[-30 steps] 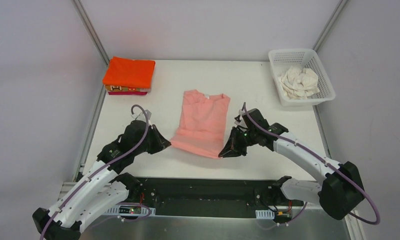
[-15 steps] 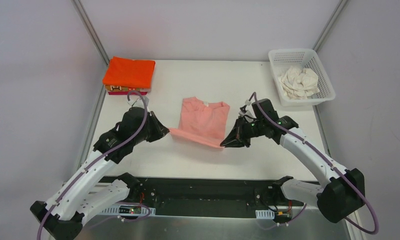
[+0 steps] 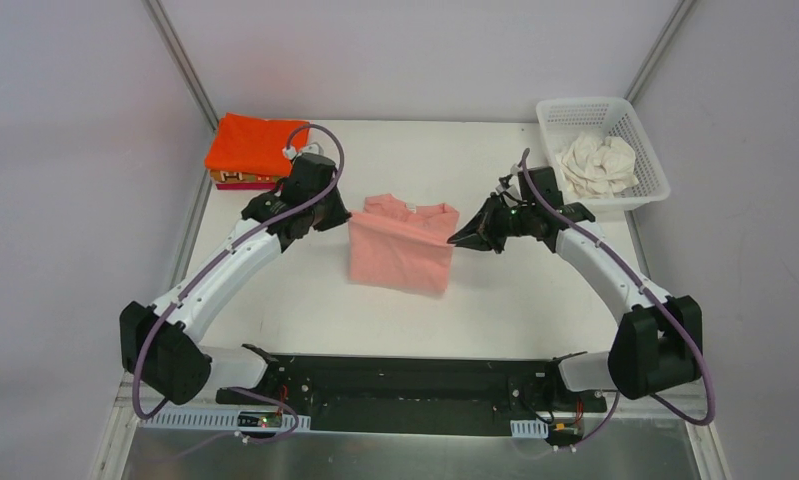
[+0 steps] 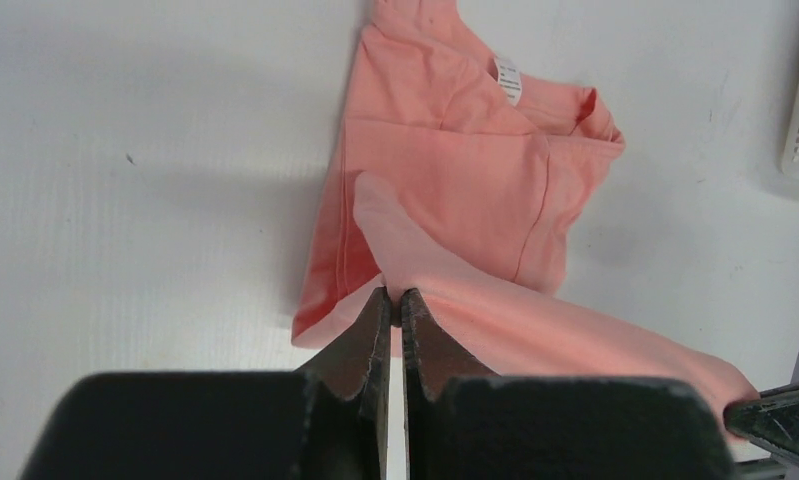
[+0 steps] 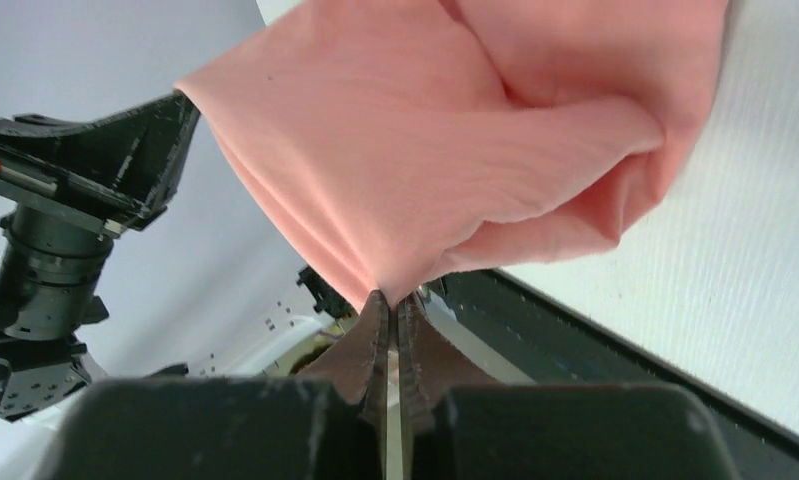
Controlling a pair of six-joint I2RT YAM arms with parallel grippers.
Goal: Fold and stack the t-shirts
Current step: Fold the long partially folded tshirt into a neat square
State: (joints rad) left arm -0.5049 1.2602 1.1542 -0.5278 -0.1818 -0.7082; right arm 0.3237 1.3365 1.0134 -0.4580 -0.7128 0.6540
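Between the 2 claws the salmon pink t-shirt (image 3: 400, 255) is stretched taut, draping below them over its own collar end. The left claw (image 4: 395, 297) is pinching 1 corner and the right claw (image 5: 395, 298) the other, their tips hidden from above. Behind the left claw an orange t-shirt (image 3: 258, 145) tops a stack, the lower layers mostly covered. Beyond the right claw, a crumpled cream-white t-shirt (image 3: 597, 165) fills the basket (image 3: 615, 204).
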